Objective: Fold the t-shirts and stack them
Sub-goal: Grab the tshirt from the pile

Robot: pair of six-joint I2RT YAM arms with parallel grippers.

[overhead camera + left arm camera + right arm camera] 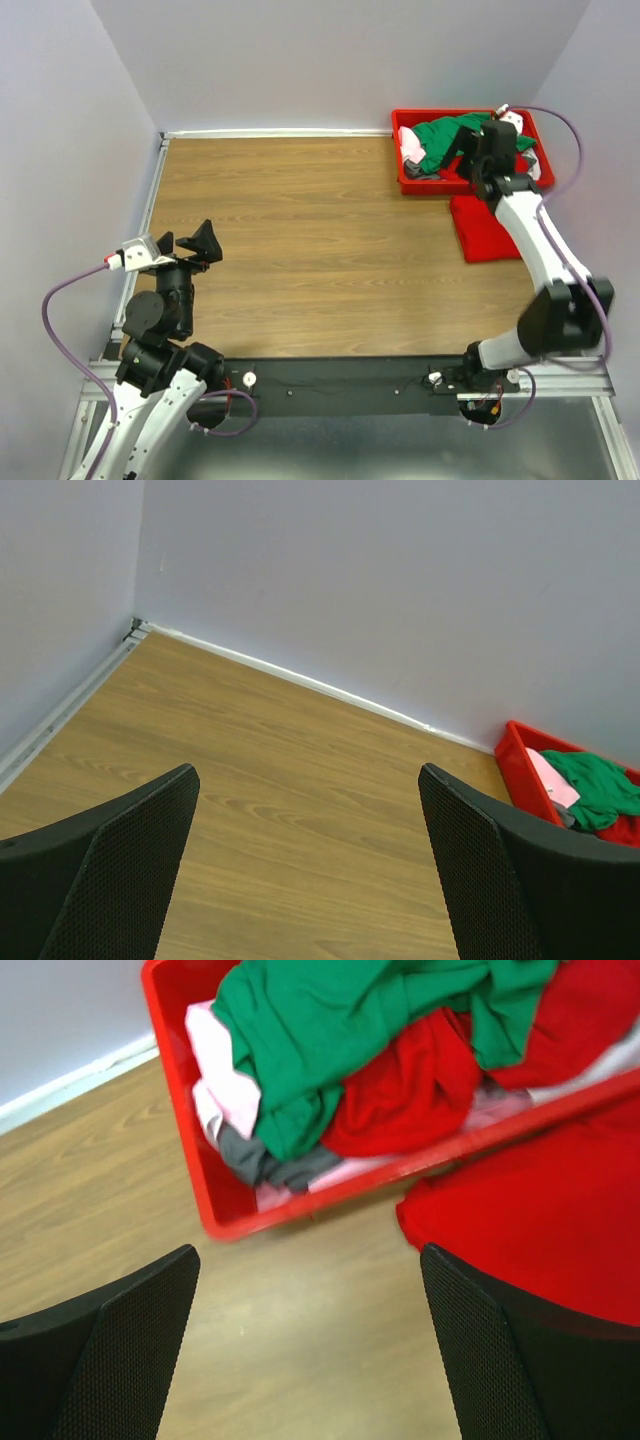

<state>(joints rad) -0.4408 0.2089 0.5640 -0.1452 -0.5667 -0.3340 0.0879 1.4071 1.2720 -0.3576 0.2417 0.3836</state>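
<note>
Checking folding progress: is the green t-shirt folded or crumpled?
Crumpled: the green t-shirt lies bunched in irregular wrinkles over a red garment inside the red bin.

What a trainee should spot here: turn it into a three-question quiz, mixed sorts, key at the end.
1. True or false: the green t-shirt lies in the red bin.
2. The red t-shirt outside the bin lies: A) at the far left corner; B) on the table by the bin's near wall; C) held in the air.
3. Fill in: the left gripper and the right gripper both stand ____.
Key: 1 true; 2 B; 3 open.
</note>
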